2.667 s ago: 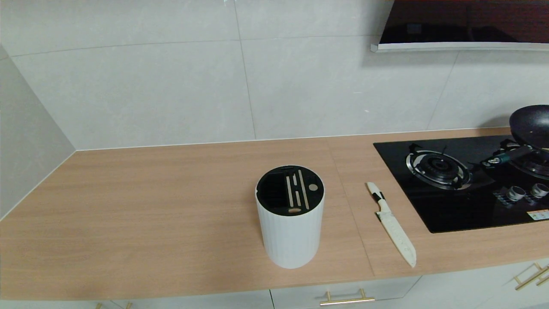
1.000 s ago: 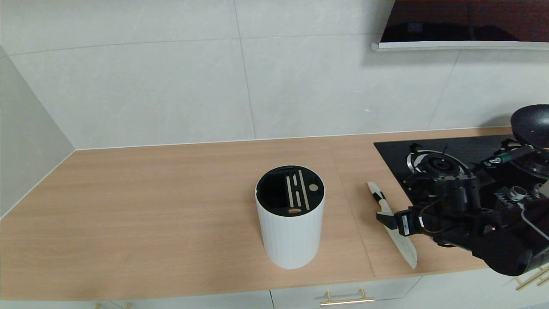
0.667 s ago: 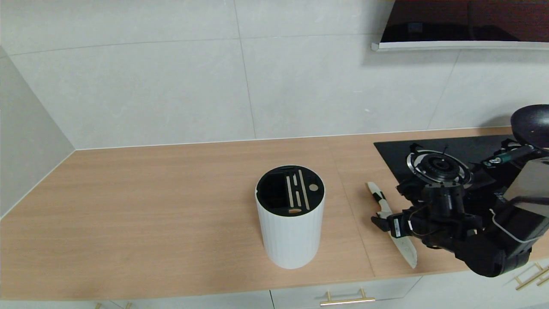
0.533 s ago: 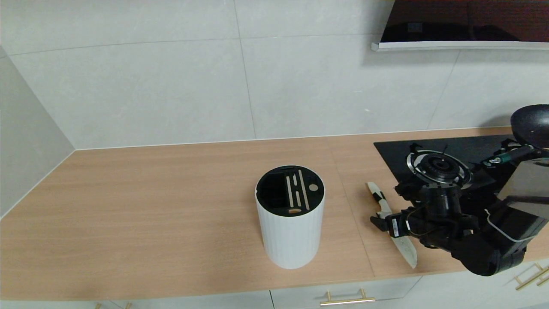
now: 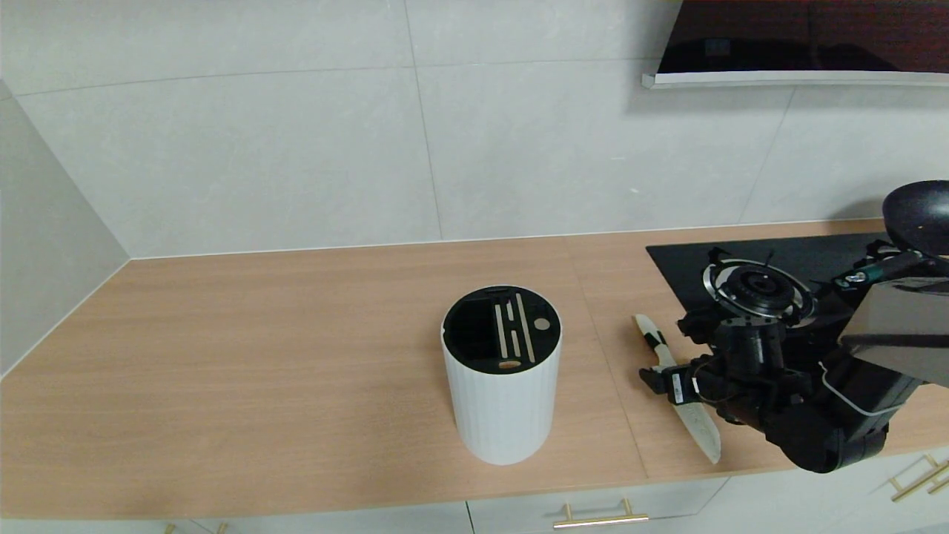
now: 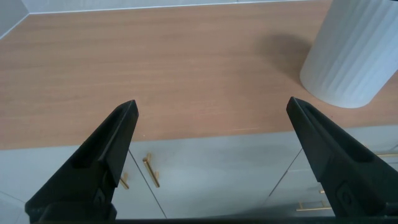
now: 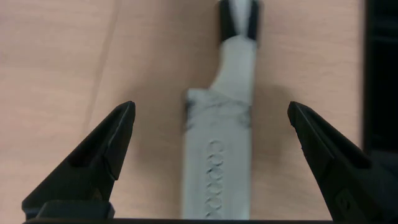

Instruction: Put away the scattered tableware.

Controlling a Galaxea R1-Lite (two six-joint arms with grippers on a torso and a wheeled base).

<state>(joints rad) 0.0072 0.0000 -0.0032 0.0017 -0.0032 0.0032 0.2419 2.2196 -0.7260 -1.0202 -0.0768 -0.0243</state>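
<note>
Right gripper (image 7: 210, 115) fingers spread wide, knife (image 7: 219, 168) blade centred between them, touching neither. Left gripper (image 6: 211, 106) fingers also apart.

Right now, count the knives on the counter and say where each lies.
1. The knife lies flat on the counter, right of the white holder, beneath the right gripper. More could hide inside the holder.

Matte black right arm (image 5: 815, 437) with bulky rounded joints, white cable (image 5: 852, 397) beside a grey panel (image 5: 901, 326); right claw (image 7: 209, 112) and left claw (image 6: 211, 102) black, wedge-fingered.
</note>
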